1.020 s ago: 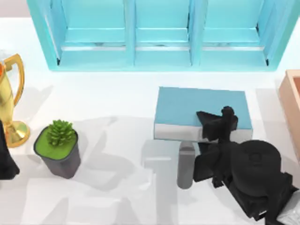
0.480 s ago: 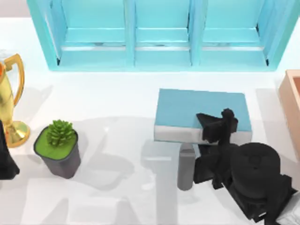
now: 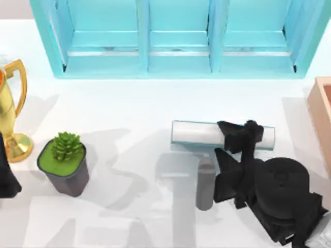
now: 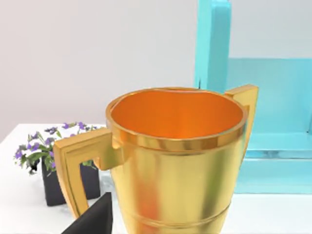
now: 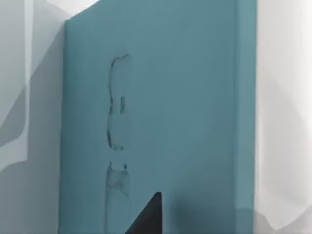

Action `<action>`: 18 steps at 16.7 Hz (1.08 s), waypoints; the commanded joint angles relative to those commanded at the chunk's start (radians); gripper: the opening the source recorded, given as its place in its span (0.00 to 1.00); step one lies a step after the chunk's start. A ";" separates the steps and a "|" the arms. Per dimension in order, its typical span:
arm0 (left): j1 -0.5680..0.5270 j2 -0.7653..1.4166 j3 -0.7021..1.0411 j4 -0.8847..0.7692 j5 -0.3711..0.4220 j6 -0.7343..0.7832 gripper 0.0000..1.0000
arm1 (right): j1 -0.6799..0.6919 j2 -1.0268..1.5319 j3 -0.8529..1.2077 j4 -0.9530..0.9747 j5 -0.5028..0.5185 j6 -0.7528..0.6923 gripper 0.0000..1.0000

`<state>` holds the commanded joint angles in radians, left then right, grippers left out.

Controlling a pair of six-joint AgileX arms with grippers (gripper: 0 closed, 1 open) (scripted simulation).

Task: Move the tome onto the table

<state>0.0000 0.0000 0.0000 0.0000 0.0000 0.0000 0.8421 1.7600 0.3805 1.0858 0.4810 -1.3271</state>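
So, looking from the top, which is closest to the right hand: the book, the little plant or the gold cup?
1. The tome, right at the right hand.
2. The potted plant, left of the middle.
3. The gold trophy cup, at the table's left edge.

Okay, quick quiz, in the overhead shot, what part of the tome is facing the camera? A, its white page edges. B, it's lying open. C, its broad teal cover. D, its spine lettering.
A: in the top view the tome presents a narrow white strip of page edges with thin teal borders, with the right pincer at its right end.
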 joint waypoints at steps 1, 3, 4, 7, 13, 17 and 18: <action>0.000 0.000 0.000 0.000 0.000 0.000 1.00 | 0.000 0.000 0.000 0.000 0.000 0.000 0.90; 0.000 0.000 0.000 0.000 0.000 0.000 1.00 | 0.000 0.000 0.000 0.000 0.000 0.000 1.00; 0.000 0.000 0.000 0.000 0.000 0.000 1.00 | 0.000 0.000 0.000 0.000 0.000 0.000 1.00; 0.000 0.000 0.000 0.000 0.000 0.000 1.00 | 0.000 0.000 0.000 0.000 0.000 0.000 1.00; 0.000 0.000 0.000 0.000 0.000 0.000 1.00 | 0.014 -0.007 -0.004 -0.010 0.011 0.008 1.00; 0.000 0.000 0.000 0.000 0.000 0.000 1.00 | 0.135 -0.083 -0.034 -0.108 0.121 0.077 1.00; 0.000 0.000 0.000 0.000 0.000 0.000 1.00 | 0.179 -0.108 -0.047 -0.145 0.161 0.104 1.00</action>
<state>0.0000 0.0000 0.0000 0.0000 0.0000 0.0000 1.0210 1.6522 0.3335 0.9404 0.6420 -1.2234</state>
